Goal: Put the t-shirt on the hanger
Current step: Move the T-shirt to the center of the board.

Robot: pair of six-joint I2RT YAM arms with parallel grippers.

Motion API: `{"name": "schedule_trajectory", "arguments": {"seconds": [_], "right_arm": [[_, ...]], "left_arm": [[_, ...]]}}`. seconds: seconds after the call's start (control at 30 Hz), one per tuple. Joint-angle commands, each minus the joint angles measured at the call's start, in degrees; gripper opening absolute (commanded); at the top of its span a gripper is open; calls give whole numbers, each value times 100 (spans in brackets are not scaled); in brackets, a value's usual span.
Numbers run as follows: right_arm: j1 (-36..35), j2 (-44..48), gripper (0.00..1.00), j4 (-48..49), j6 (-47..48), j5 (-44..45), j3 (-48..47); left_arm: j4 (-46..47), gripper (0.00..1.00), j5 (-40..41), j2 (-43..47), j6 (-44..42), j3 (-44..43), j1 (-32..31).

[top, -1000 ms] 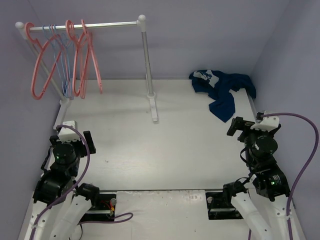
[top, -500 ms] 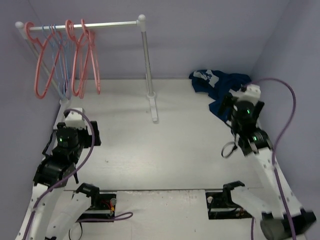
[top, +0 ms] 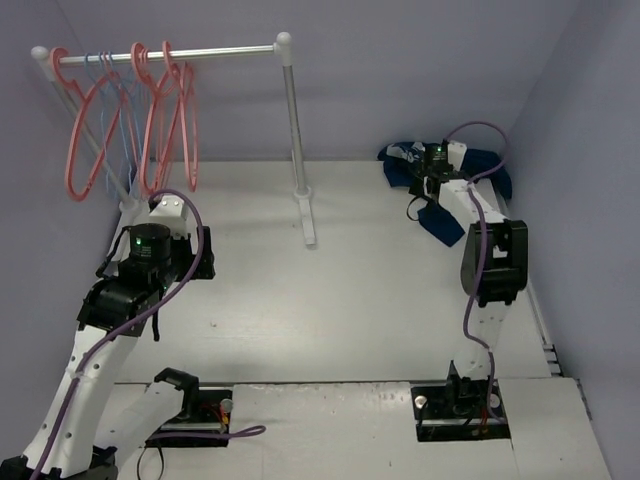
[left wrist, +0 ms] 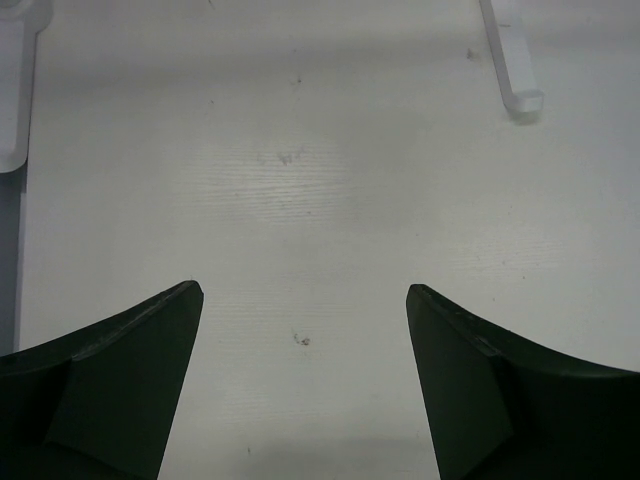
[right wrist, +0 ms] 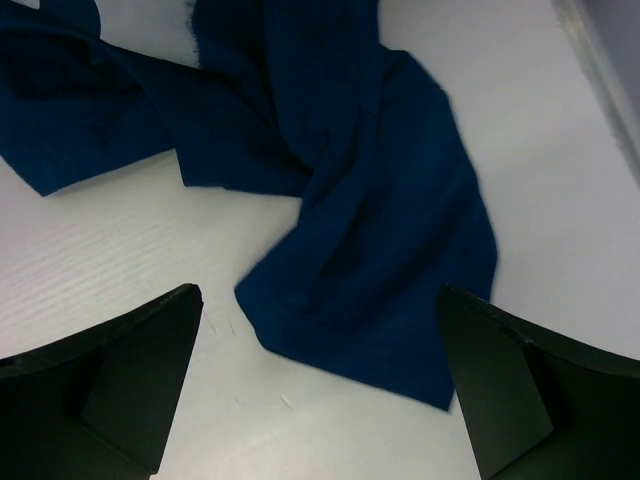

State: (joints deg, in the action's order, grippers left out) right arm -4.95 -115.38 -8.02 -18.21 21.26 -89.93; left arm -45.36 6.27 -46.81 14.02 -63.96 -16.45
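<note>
- The t-shirt (top: 443,218) lies crumpled in the far right corner of the surface (top: 330,300), close to the right wall, not on any hanger.
- In the right wrist view, one flap of the t-shirt (right wrist: 380,220) runs diagonally from the upper middle down to the lower right. Its lower hem lies between the fingers of the right gripper (right wrist: 320,292), nearer the right one.
- The right gripper is spread wide and holds nothing. We judge it the arm to take the cloth, since it hangs directly over it.
- The left gripper (left wrist: 305,290) is also wide and empty, with only bare surface beneath it. It is well apart from the t-shirt, on the rack's side.
- The salmon-pink hanger (top: 170,120) hangs with others on the rail (top: 200,50) at the far left, across the surface from the t-shirt.
- The right arm covers the middle of the garment from above. We cannot make out the collar or sleeves.
</note>
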Motion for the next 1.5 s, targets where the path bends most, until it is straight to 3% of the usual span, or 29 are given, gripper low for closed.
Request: {"name": "schedule_trajectory", "arguments": {"seconds": [0.0,0.27,0.37,0.4,0.47,0.57,0.6,0.83,0.97,1.1,1.23,1.33,1.47], "right_arm": [[-33,-490,100,161,176,-234,-722],[71,-1530,97,176,159,-913,-993],[148,-1637,80,191,77,-1036,-921],[170,-1659,71,196,94,-1105,-903],[209,-1698,40,196,229,-1168,-879],[214,-1580,4,187,426,-1144,-770],[209,-1436,0,187,485,-1191,-728],[-472,467,0,37,1455,-1370,-502],[-1210,1653,0,-493,2015,-1792,-1121],[-1992,2891,0,-560,2269,-2557,-1651],[-2275,3610,0,-534,2193,-4067,-1969],[-2343,4026,0,-532,2274,-4521,-1753],[-2342,4763,0,-525,2506,-4093,-396]], "left_arm": [[93,79,-151,-47,49,9,-12],[89,79,-170,-194,-13,68,-10],[93,79,-179,-236,-79,19,-8],[89,79,-183,-250,-92,-2,-8],[97,79,-208,-279,-134,-83,-8],[106,79,-236,-309,-192,-190,-8],[101,79,-245,-316,-208,-225,-13],[89,74,-246,-361,-333,-820,-16],[91,71,-279,-480,-352,-1392,-16],[98,70,-374,-597,-330,-1794,-16],[97,70,-381,-668,-311,-2106,-25],[98,70,-396,-713,-297,-2160,-25],[106,70,-451,-712,-207,-2056,-25]]}}
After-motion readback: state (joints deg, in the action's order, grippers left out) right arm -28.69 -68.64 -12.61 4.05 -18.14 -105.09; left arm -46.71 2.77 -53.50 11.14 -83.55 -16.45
